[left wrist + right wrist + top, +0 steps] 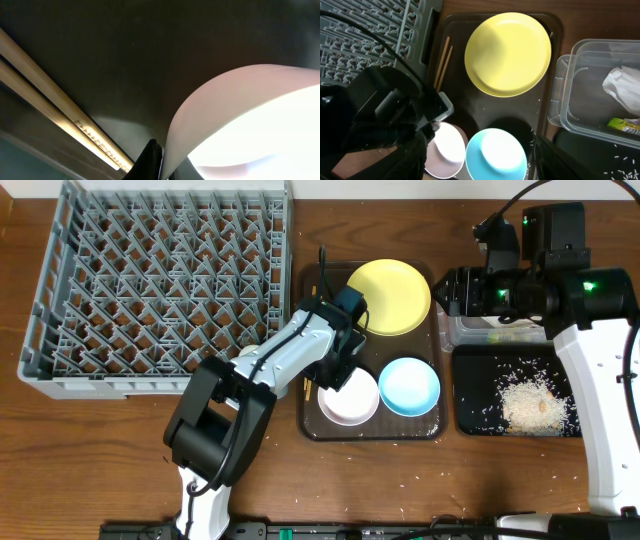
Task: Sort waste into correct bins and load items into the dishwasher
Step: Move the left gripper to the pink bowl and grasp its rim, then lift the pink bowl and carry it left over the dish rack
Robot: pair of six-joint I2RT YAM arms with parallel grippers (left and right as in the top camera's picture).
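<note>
While the left tool (340, 380) clenches the white bowl (352, 406) by its rim, the right tool (452, 292) hangs released; the clear tub (580, 65) holds a napkin (623, 87) and a wrapper (623, 125).

yellow plate (390, 297), lt blue bowl (409, 386), white bowl (350, 406), grey grid rack (100, 387), blk tray (475, 375)

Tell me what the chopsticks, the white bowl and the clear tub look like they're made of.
The chopsticks: wood or bamboo, matte, judging by the pale tan colour and stamped lettering. The white bowl: probably thin plastic, smooth; light glows through its wall in the left wrist view. The clear tub: see-through plastic, glossy, with moulded rounded corners.
</note>
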